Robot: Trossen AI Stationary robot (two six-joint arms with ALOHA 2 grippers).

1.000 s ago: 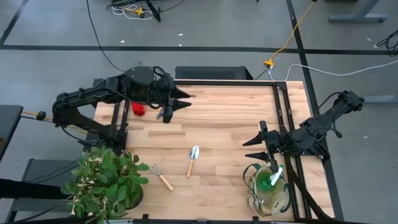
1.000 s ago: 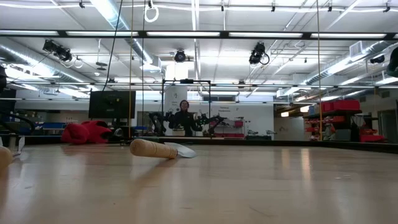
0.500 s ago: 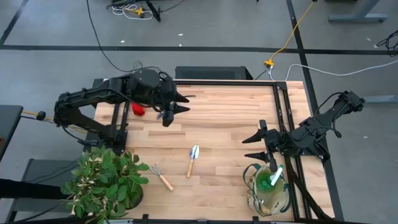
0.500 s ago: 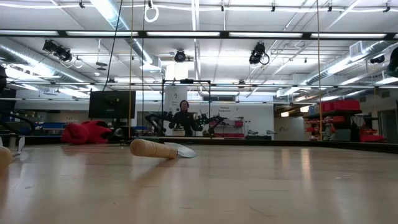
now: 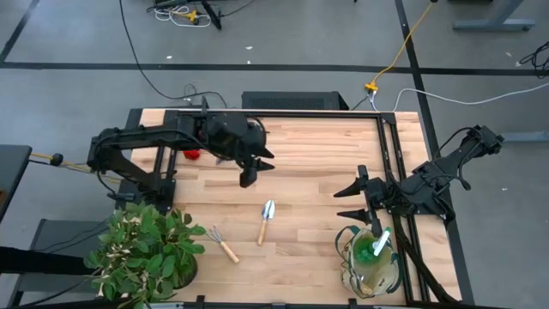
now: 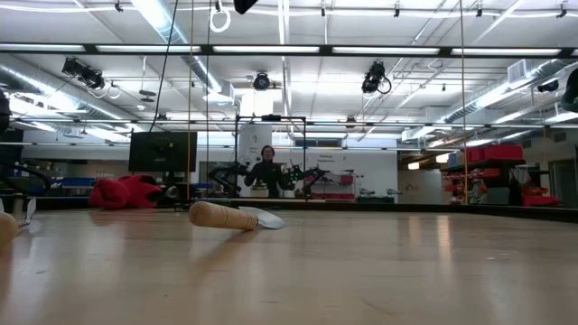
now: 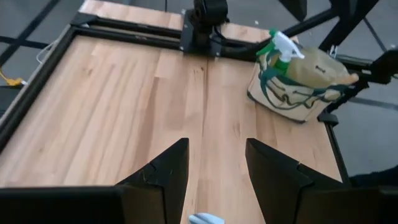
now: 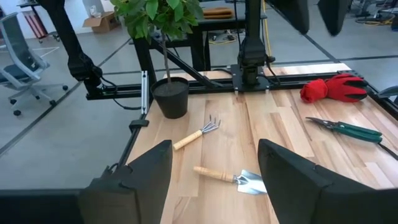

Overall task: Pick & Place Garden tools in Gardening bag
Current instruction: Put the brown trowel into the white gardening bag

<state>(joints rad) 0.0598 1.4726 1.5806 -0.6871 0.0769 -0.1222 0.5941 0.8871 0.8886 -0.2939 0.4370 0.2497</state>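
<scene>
Our left gripper (image 5: 251,172) hovers above the table (image 5: 317,154), fingers (image 7: 165,174) released and empty; the trowel (image 5: 266,221) lies just beyond them. Right fingers (image 8: 149,168) spread, empty, beside the gardening bag (image 5: 371,262).

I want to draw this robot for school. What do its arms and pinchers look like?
Both arms are black and built from jointed segments. The left gripper and the right gripper each end in two dark, pointed, wedge-shaped fingers. They stand on black frames at the edges of the wooden table.
</scene>
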